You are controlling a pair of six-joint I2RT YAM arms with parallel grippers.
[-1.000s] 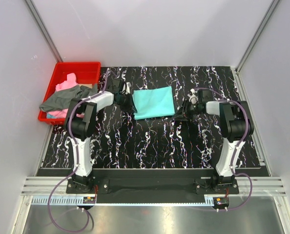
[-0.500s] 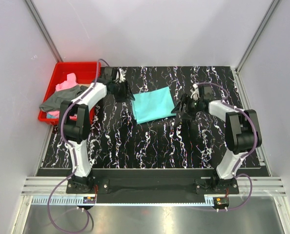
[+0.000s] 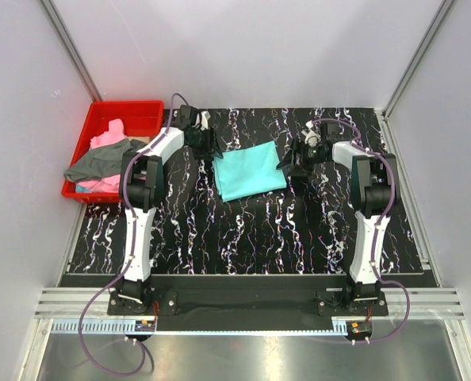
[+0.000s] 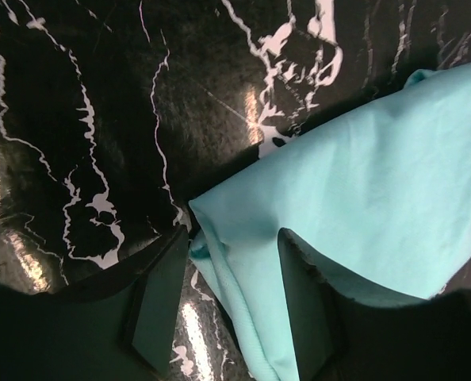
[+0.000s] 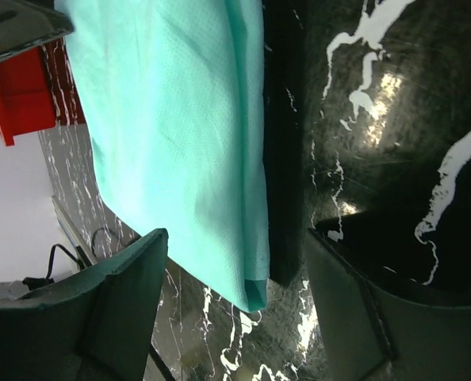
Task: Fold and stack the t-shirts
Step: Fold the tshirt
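Note:
The teal t-shirt [image 3: 251, 171] lies folded into a rectangle on the black marbled table. My left gripper [image 3: 208, 146] is at its far left corner. In the left wrist view the left gripper [image 4: 235, 238] is open, with the shirt's corner [image 4: 354, 182] lying between the fingers [image 4: 160, 298]. My right gripper [image 3: 295, 163] is at the shirt's right edge. In the right wrist view the right gripper [image 5: 235, 236] is open and straddles the shirt's corner [image 5: 180, 143]. The pink shirt [image 3: 109, 136] and the dark grey shirt [image 3: 101, 161] lie crumpled in the bin.
A red plastic bin [image 3: 132, 109] stands at the table's far left; the grey shirt hangs over its left rim. The bin also shows in the right wrist view [image 5: 17, 95]. Grey walls close in the table at the back and both sides.
Both arms have reached farther back. The left gripper has moved onto the teal shirt's far left corner. The right gripper has moved up along its right edge. The shirt has shifted slightly.

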